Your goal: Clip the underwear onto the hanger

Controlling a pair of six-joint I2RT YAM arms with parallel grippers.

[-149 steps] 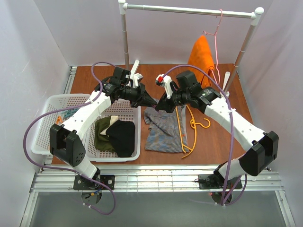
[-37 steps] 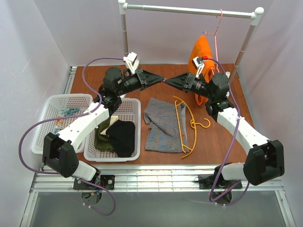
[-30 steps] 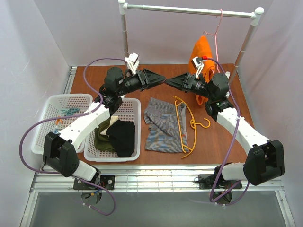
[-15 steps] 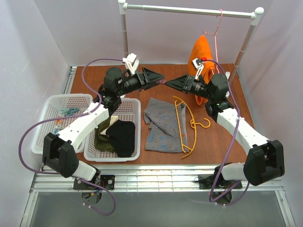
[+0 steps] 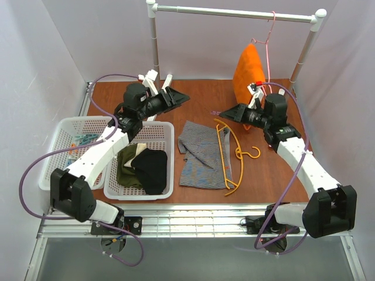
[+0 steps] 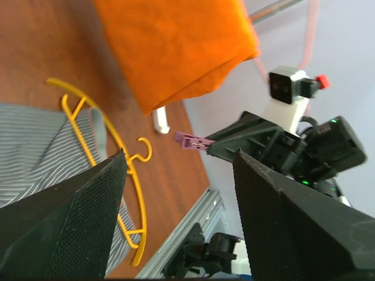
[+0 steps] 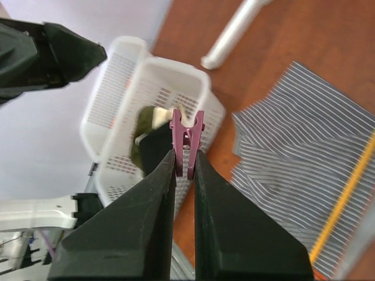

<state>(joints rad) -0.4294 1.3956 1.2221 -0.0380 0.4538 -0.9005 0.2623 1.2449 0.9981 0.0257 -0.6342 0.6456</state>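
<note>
The grey striped underwear (image 5: 202, 155) lies flat on the brown table, with the yellow hanger (image 5: 227, 153) resting across its right edge. My right gripper (image 5: 224, 112) hovers above the table behind the hanger, shut on a small pink clothespin (image 7: 186, 137) that sticks out past its fingertips. The underwear (image 7: 310, 164) and hanger (image 7: 345, 193) lie below it in the right wrist view. My left gripper (image 5: 179, 95) is raised at the back left, open and empty. Its wrist view looks across at the clothespin (image 6: 190, 140), the hanger (image 6: 111, 134) and the underwear (image 6: 35, 152).
Two white baskets (image 5: 64, 126) stand at the left; the nearer one holds black and olive clothes (image 5: 143, 167). An orange cloth (image 5: 249, 67) hangs on a pink wire hanger (image 5: 268, 35) from the white rail (image 5: 234, 12) at the back. The rail's posts (image 5: 155, 52) stand on the table.
The two grippers, tip to tip a second ago, have drawn apart. The left one opened and moved back left. The right one swung right and lower, keeping the pink clothespin.
</note>
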